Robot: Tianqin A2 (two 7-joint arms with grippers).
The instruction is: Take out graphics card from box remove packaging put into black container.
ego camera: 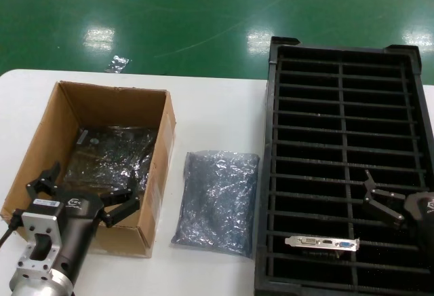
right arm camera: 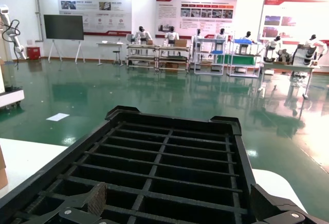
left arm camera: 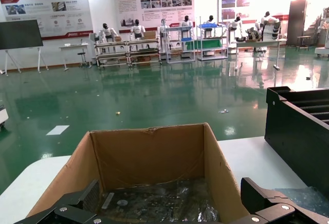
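nearest the robot, the left gripper [ego camera: 85, 197] hangs over the near end of the box [ego camera: 71, 113], its black fingers spread wide apart and holding nothing. on the right, the right gripper [ego camera: 377, 199] sits above the near right part of the black container [ego camera: 264, 174], its fingers also splayed and empty. just beside it, toward the near edge, the graphics card [ego camera: 322, 243] stands in one of the narrow slots, only its slim silver bracket showing, with a blue port at one end and darker ports along it. on the white table [ego camera: 210, 113] between box and container lies the packaging [ego camera: 218, 199], a crinkly grey-silver bag, flat and rumpled. inside the brown cardboard box another shiny bagged item [ego camera: 112, 157] covers the floor. beyond the table, a green floor [ego camera: 169, 11] stretches away.
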